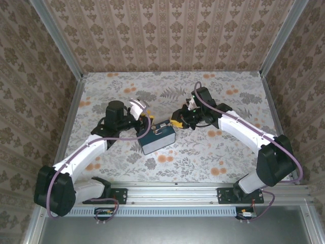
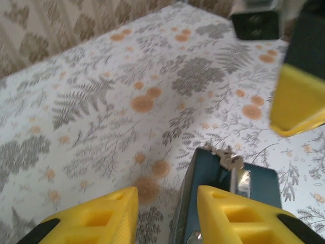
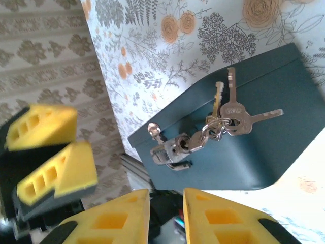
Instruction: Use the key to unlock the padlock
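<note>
A small silver padlock (image 3: 175,149) lies on top of a dark blue metal box (image 3: 264,152), its shackle through the hasp. A key (image 3: 197,141) sits in its keyhole, and a ring with two more keys (image 3: 234,119) lies on the box lid. My right gripper (image 3: 165,216) hovers just to the right of the padlock, open a little, with nothing between its fingers. My left gripper (image 2: 167,216) is open at the box's (image 2: 254,183) other end, one finger above the lid, the box edge in the gap. From above, both grippers (image 1: 146,119) (image 1: 176,122) flank the box (image 1: 158,138).
The box lies mid-table on a flower-printed cloth (image 1: 203,152). Patterned walls close off the left, back and right. A metal rail (image 1: 172,188) runs along the near edge between the arm bases. Open cloth lies behind and to the right of the box.
</note>
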